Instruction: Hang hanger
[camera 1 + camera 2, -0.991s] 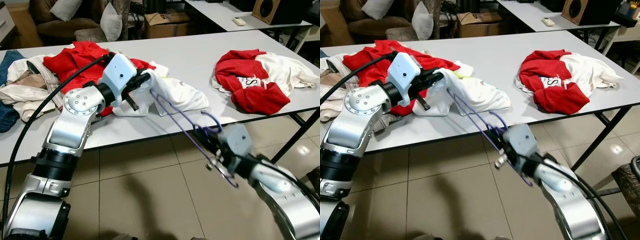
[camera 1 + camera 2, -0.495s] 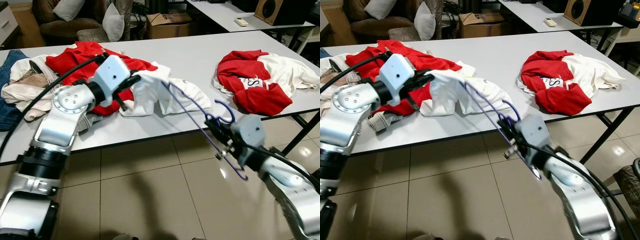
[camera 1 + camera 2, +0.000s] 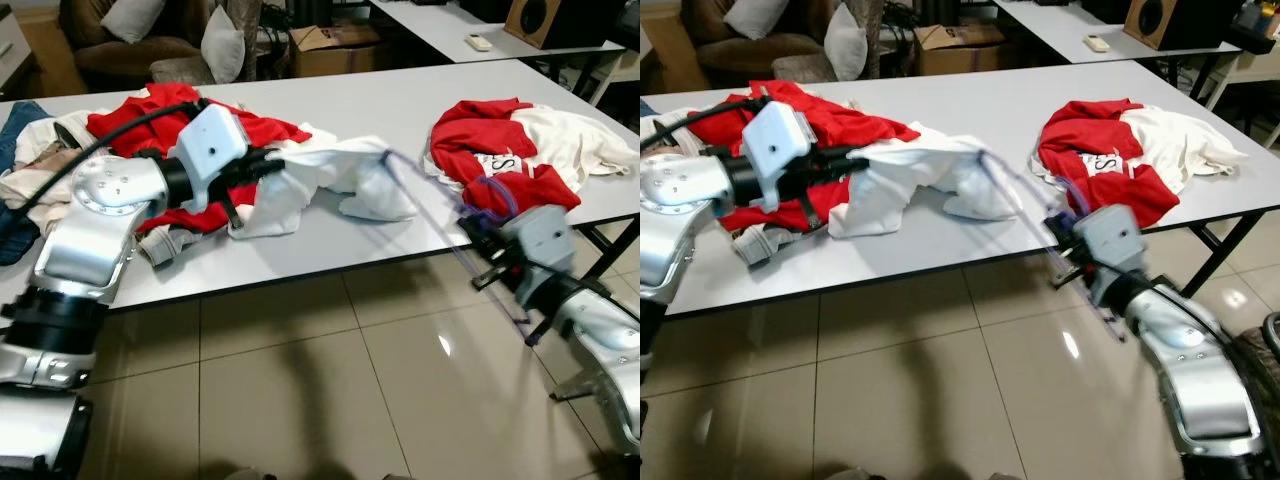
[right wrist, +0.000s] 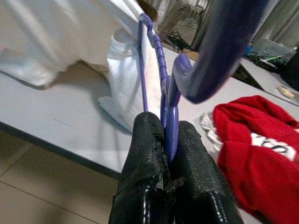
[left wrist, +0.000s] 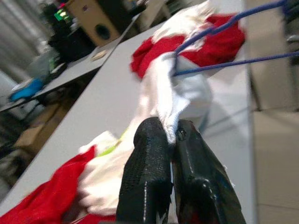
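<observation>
My right gripper (image 4: 166, 140) was clamped on the neck of the purple hanger (image 3: 440, 215), holding it out past the front edge of the grey table (image 3: 330, 120), above the tiled floor (image 3: 300, 390). The hook curled just above my fingers (the hanger looked smeared in both eye views, so its lower bar was hard to trace). One end of the hanger reached back over the table and was tucked inside the white shirt (image 3: 335, 180).

My left gripper (image 5: 172, 135) was pinched tight on a fold of that same white shirt, over the table, with the cloth stretched between my two grippers. Behind my left gripper lay a red garment (image 3: 165, 115) on a heap of pale clothes (image 3: 40, 165), with something blue denim (image 3: 15, 125) at the far left edge. Well apart, toward the right end of the table, sat a red and white shirt (image 3: 520, 150). On a second table behind lay a small remote (image 3: 478, 42) near a wooden speaker (image 3: 540, 15).
</observation>
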You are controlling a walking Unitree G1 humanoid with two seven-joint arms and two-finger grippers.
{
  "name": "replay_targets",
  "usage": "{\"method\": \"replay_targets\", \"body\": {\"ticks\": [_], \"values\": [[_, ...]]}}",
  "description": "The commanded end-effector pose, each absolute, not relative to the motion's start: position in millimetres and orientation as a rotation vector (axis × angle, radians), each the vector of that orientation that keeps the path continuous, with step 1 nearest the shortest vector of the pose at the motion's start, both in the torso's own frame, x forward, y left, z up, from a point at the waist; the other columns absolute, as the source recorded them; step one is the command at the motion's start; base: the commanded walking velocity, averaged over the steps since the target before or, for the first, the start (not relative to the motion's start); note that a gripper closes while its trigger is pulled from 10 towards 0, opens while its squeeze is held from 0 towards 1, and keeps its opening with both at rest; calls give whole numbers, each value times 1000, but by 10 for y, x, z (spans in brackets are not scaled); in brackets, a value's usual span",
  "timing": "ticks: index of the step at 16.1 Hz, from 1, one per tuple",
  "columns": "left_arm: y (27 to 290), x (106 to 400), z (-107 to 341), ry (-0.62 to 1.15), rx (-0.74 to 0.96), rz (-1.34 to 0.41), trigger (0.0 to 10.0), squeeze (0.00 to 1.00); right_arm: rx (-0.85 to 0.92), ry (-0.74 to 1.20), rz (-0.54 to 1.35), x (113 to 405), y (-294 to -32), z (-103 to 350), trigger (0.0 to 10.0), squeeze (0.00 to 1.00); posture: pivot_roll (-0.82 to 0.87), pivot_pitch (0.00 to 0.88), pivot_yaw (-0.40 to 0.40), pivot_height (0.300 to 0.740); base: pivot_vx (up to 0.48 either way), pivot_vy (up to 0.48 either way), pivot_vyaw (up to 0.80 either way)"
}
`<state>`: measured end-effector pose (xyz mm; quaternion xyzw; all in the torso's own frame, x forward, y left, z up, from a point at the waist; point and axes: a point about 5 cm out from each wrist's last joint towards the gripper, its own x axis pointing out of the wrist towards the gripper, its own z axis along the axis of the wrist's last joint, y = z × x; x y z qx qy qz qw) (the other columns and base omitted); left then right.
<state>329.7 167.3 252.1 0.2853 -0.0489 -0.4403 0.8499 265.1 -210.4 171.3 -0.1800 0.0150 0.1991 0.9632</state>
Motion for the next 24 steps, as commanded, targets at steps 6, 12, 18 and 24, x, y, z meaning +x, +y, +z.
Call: {"method": "replay_targets", "body": {"ticks": [6, 12, 18, 24], "values": [[1463, 3390, 2680, -233, 296, -824, 0, 0, -331, 40, 499, 2554, -1976, 1583, 10000, 0, -138, 0, 31, 740, 0, 0, 0], [1527, 3482, 2938, -282, 206, -773, 0, 0, -422, -3, 490, 2490, -1917, 1500, 10000, 0, -125, 0, 62, 740, 0, 0, 0], [1524, 3402, 2765, -188, 369, -857, 0, 0, -196, -52, 357, 2570, -1964, 1628, 10000, 0, -120, 0, 64, 740, 0, 0, 0], [1427, 3227, 2293, -67, 635, -995, 0, 0, 161, 96, 478, 2737, -1769, 1461, 10000, 0, -118, 0, 36, 740, 0, 0, 0]]}}
